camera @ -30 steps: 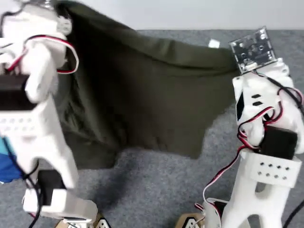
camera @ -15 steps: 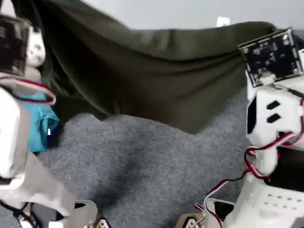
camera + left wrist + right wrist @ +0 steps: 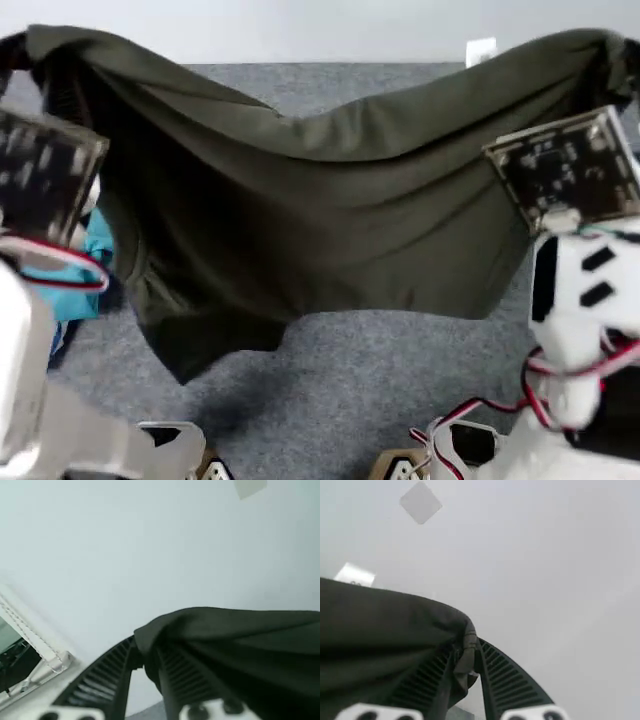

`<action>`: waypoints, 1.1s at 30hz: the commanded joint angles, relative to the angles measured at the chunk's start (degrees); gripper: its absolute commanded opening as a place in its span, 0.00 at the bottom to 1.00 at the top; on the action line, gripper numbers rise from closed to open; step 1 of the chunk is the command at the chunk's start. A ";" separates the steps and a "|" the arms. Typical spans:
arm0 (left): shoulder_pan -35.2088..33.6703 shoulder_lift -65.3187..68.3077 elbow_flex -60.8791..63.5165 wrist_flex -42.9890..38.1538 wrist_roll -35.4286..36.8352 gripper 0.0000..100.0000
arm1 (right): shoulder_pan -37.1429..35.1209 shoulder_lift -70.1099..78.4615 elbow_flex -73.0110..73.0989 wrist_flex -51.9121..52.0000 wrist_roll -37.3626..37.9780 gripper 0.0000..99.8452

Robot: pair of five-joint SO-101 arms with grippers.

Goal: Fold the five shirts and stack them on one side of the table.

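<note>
A dark olive shirt hangs spread in the air above the grey table, held up by both arms at its top corners. My left gripper is shut on one corner of the shirt, high at the far left in the high view. My right gripper is shut on the other corner of the shirt, high at the far right. The cloth sags between the two corners and its lower edge hangs above the table.
A turquoise garment lies at the table's left edge, partly behind the left arm. A pale wall with a small white plate stands behind the table. The arms' white bases sit at the near edge.
Both arms have risen and spread apart, lifting the olive shirt off the table and stretching it out wide in the air.
</note>
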 commanded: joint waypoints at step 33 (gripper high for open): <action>-6.15 12.75 54.29 -20.92 -5.36 0.00 | 0.84 20.26 19.52 4.09 3.96 0.01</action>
